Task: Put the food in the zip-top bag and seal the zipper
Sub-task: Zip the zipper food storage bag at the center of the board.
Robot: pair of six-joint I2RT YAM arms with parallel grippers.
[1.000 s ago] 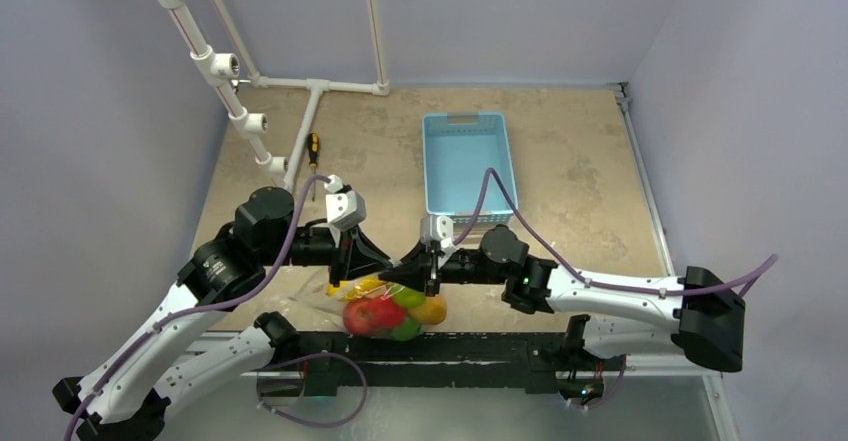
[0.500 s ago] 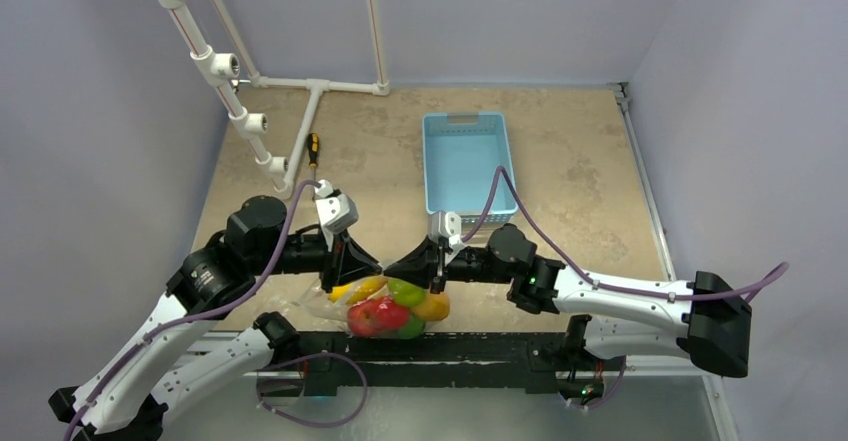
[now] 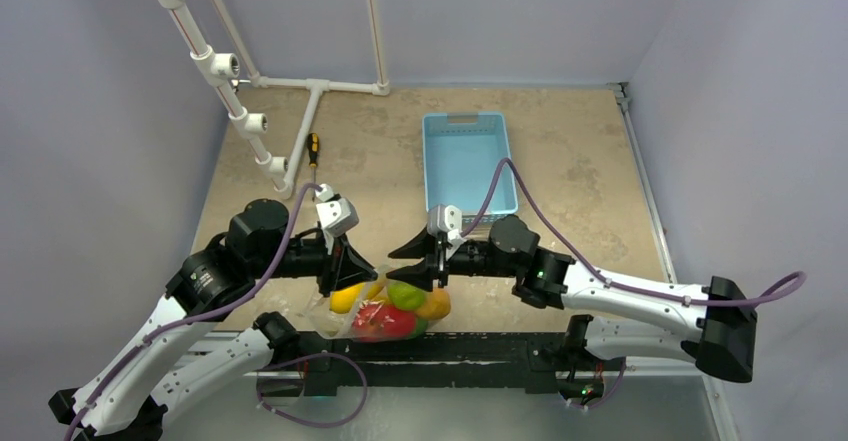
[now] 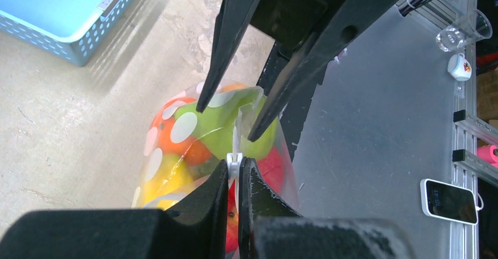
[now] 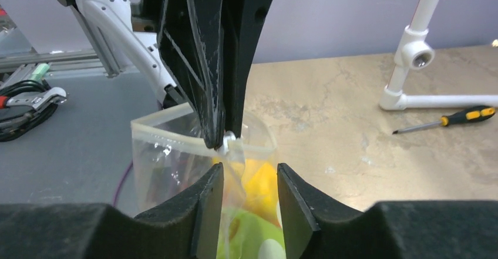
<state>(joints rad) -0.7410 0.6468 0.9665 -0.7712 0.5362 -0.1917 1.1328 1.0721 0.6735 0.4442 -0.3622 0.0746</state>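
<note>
Food (image 3: 385,316) all inside zip-top bag (image 3: 320,311), 6 o'clock on surface (image 3: 580,181). Left claw (image 4: 238,165) clamped on zipper (image 4: 236,144); right claw (image 5: 246,174) parted narrowly astride it. Sealing apparently unfinished.

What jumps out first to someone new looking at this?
A clear crinkly zip-top bag stuffed with glossy red, green, orange and yellow toy fruits is at the near edge of the beige table. The left gripper pinches its whitish zipper strip; the right gripper stands open astride the bag's top.
</note>
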